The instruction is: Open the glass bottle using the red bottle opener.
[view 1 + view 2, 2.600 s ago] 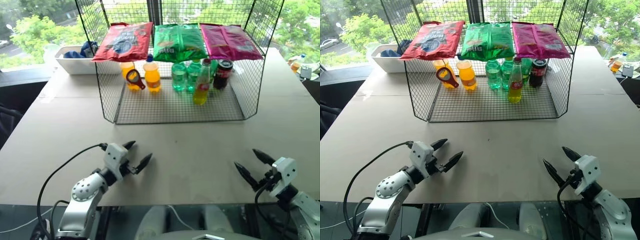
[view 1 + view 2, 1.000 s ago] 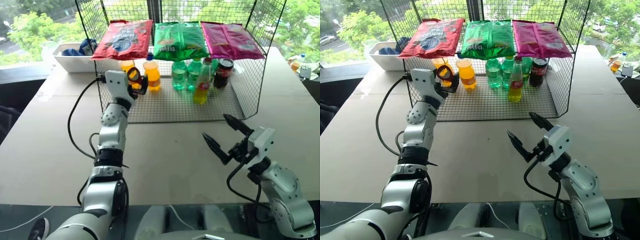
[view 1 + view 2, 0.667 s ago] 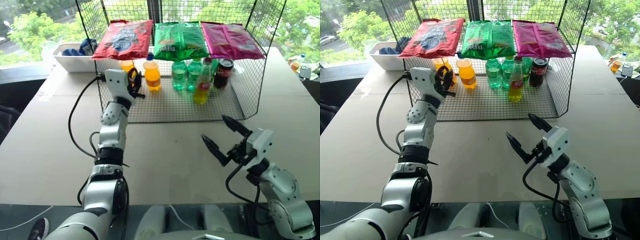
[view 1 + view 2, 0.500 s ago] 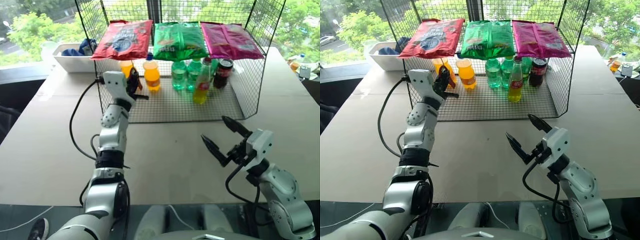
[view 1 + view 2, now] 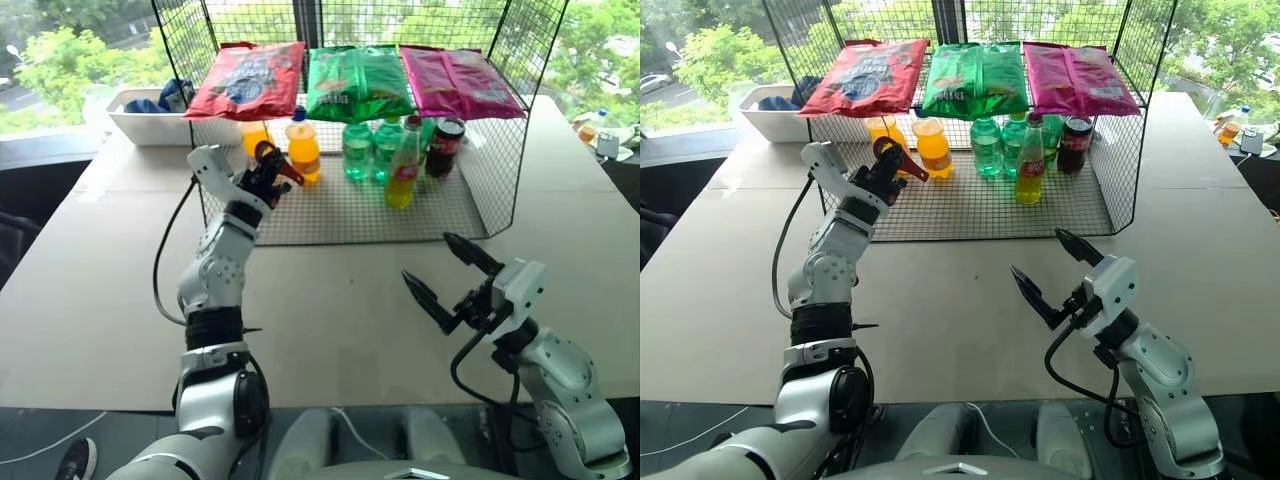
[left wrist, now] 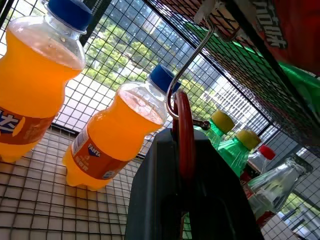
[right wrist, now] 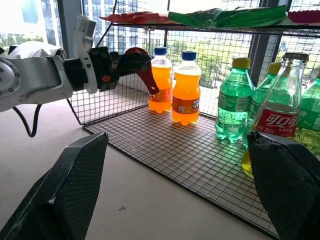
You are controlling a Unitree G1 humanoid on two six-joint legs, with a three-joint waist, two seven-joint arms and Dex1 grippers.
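Left gripper reaching into the wire rack, jaws pressed tight on the red bottle opener, pinching its flat body edge-on. Opener's loop hanging on a metal hook just beyond the fingertips, handle jutting out past the jaws toward the orange plastic bottles. Right gripper over the table in front of the rack, jaws spread wide, holding and touching nothing. Glass bottle upright inside the rack, well beyond the open jaws, beside the green bottles.
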